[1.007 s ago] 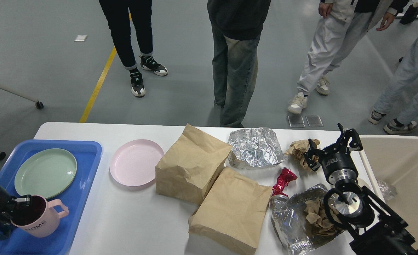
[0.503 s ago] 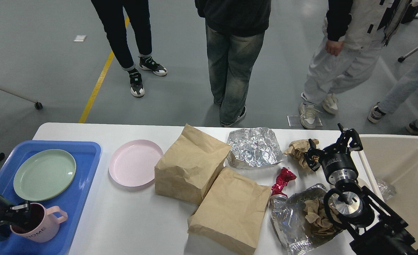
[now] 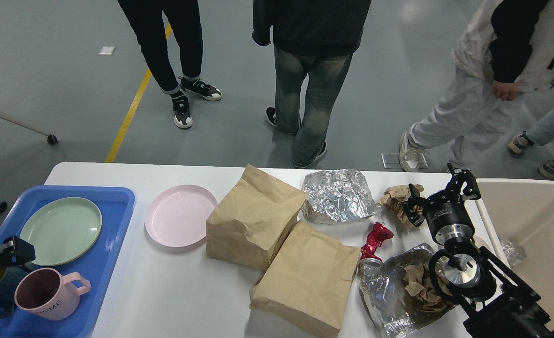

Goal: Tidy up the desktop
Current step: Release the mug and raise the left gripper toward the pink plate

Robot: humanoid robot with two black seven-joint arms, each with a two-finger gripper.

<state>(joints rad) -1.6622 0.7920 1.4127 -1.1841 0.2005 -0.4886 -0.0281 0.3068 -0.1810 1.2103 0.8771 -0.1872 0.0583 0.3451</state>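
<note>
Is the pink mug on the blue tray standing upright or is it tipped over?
Upright. The pink mug stands on its base on the blue tray, its round opening faces up, and its handle points right.

White desktop (image 3: 178, 291) has a blue tray (image 3: 112, 225), pink plate (image 3: 180, 215), two paper bags (image 3: 258, 218), crumpled foil (image 3: 337, 195) and a beige bin (image 3: 530, 206) on it.

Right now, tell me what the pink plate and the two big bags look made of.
Pink plate: likely plastic, matte, with a soft even sheen and a moulded rim. Two bags: brown kraft paper, dull, with sharp creases and folds.
</note>
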